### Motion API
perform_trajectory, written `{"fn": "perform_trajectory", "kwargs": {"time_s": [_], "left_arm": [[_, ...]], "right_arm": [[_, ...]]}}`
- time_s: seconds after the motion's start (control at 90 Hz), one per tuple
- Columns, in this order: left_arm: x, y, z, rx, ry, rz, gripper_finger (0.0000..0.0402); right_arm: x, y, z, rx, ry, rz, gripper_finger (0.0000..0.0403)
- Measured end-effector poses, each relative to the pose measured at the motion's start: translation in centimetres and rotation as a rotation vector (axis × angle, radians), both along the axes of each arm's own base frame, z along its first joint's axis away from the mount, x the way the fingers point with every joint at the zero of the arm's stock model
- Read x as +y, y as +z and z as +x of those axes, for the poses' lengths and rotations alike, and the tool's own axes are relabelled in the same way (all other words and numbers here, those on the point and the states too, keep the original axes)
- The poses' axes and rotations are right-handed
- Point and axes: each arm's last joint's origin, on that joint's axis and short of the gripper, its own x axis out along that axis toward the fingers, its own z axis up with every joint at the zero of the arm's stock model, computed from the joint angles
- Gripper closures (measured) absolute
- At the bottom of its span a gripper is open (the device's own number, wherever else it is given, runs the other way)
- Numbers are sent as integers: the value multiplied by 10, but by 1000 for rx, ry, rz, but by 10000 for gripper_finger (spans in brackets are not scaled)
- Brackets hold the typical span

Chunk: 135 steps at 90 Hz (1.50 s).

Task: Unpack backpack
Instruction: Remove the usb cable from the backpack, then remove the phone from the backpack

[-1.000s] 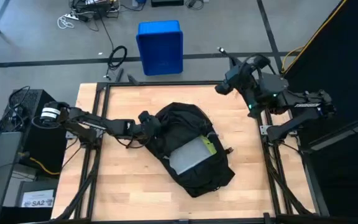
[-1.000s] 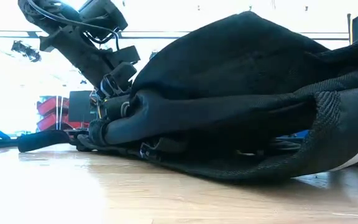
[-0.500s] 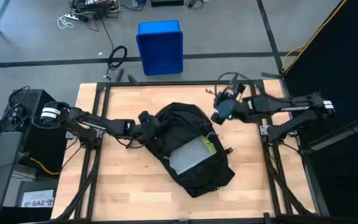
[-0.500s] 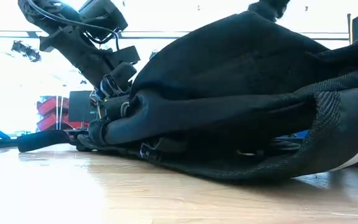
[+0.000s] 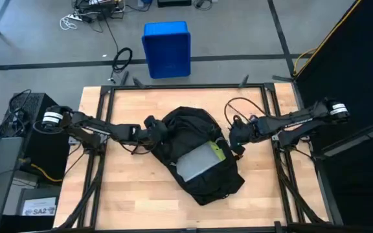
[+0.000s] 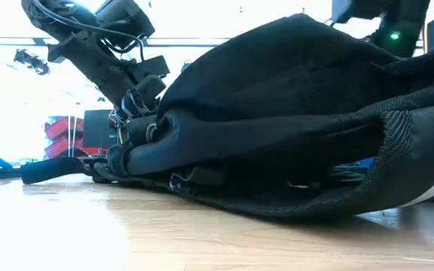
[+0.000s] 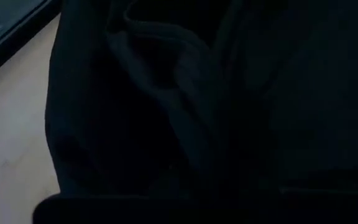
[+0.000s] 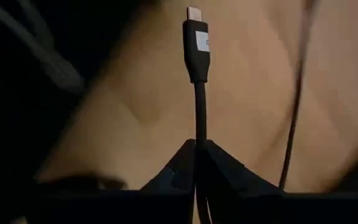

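1. The right tool (image 5: pixel 232 138) is seen from above at the right edge of the backpack (image 5: pixel 196 155), low over the desk (image 5: pixel 128 194). In the right wrist view its two fingers (image 8: pixel 179 171) are closed together on a thin black cable (image 8: pixel 199 106) that rises from between them and ends in a small plug (image 8: pixel 196 38). This grip is shown in no other view.
2. The left tool (image 5: pixel 154 127) is seen from above pressed against the backpack's left side, its arm stretched in from the desk's left edge. In the left wrist view only dark folds of fabric and a strip of wood are shown, so whether this tool is open or closed cannot be told.
3. The backpack is laid flat near the middle of the desk, running from upper left to lower right in the overhead view. A flat grey item (image 5: pixel 198 160) with a small yellow-green tag (image 5: pixel 217 151) is seen on top of it only from above.
4. In the low view the backpack (image 6: pixel 292 128) fills most of the picture. The left arm's wrist and cabling (image 6: pixel 123 68) are seen at its left end, and part of the right arm with a green light (image 6: pixel 392 35) is seen above its top right.
5. Beyond the desk's far edge, a blue bin (image 5: pixel 167 48) is seen on the floor, only in the overhead view.
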Motion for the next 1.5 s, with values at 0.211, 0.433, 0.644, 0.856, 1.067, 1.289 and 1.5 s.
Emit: {"fn": "perform_trajectory", "kwargs": {"time_s": [0.211,0.433,0.644,0.856,1.067,1.289,1.5], "left_arm": [[0,0,0,1,-10,-11,401],[-5,-1,0,5,-39,-28,401],[-6,-1,0,6,-45,-25,401],[-6,-1,0,6,-47,-26,401],[-6,-1,0,5,-49,-26,401],[-6,-1,0,4,-49,-26,401],[-6,-1,0,10,-60,-34,401]], "right_arm": [[-2,-24,-26,133,-210,-19,399],[-1,-34,-33,181,-203,16,353],[8,-18,-25,154,-139,53,293],[18,0,-17,92,-92,68,260],[24,-1,-12,48,-26,81,234],[44,10,28,-341,258,128,225],[60,34,60,-726,480,34,233]]}}
